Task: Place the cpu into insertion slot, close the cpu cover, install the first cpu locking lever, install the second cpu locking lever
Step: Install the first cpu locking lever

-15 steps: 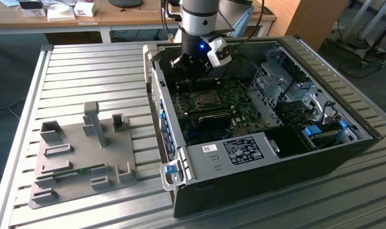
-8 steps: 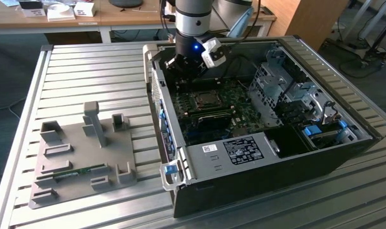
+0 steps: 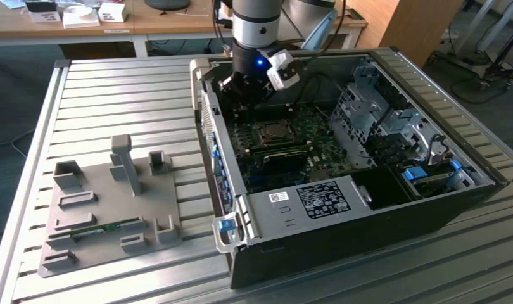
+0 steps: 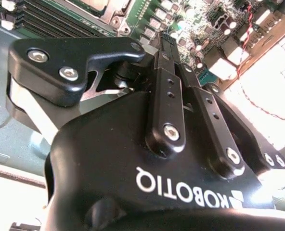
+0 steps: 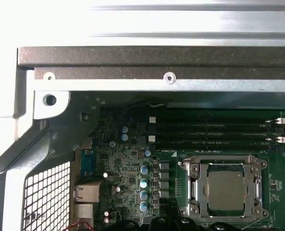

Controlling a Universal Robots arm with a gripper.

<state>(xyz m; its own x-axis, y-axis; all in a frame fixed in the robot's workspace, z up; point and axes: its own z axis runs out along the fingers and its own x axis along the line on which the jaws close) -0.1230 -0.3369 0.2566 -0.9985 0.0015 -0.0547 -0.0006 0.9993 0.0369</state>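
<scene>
Silver-grey cpu (image 5: 226, 190) sat in the socket on the motherboard (image 5: 128, 163), inside the open case (image 3: 349, 244). The cpu cover (image 5: 224, 162) looked folded down flat around it, with the chip top showing through the square opening. Couldn't tell from the first wrist view whether either locking lever was latched; the wire along the frame edges was too fine to read. The gripper (image 3: 239, 106) hung low in the case near one wall, just beside the socket in the exterior view. It wasn't touching cpu or cover as far as I could see. Jaw state: shut on nothing, though the second wrist view looked at the back of the gripper body and linkages.

Risks as I judged them:
- Cover not fully seated on one side: a lever would bind or spring back, loading the chip and the pins under it unevenly.
- Approach offset: the tip slides off a thin lever onto the capacitors (image 5: 143, 183) just beside the socket, or onto the memory slots (image 5: 214, 127) on another side.
- Case wall close to the wrist: little room to swing, and the white camera mount (image 3: 282, 69) could catch the rim.
</scene>
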